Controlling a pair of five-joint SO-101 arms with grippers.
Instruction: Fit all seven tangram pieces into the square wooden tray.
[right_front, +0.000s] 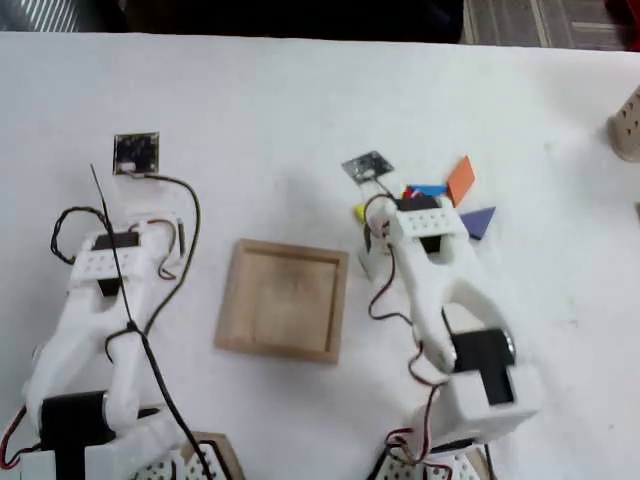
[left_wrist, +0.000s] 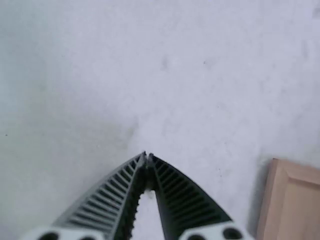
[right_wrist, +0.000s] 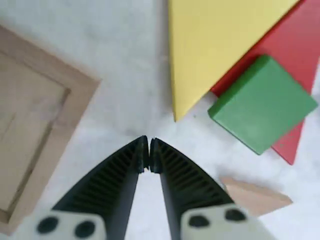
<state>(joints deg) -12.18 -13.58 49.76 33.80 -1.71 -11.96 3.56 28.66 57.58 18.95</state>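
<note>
The square wooden tray (right_front: 285, 251) lies between the two arms with nothing in it. My right gripper (right_wrist: 149, 150) is shut on nothing, its tips over bare table just short of the yellow triangle (right_wrist: 220, 45). A red piece (right_wrist: 295, 55) lies partly under the yellow one, and a green block (right_wrist: 262, 102) rests on the red. A pale wooden piece (right_wrist: 255, 196) sits beside the gripper. Orange (right_front: 461, 180), blue (right_front: 430, 190) and purple (right_front: 478, 222) pieces lie beyond the right arm (right_front: 430, 270). My left gripper (left_wrist: 146, 162) is shut over bare table, with the tray's corner (left_wrist: 272, 200) to one side.
The left arm (right_front: 110, 270) stands left of the tray with black cables looping around it. A pale perforated wooden object (right_front: 626, 125) sits at the table's far right edge. White tabletop stretches wide behind the tray and the pieces.
</note>
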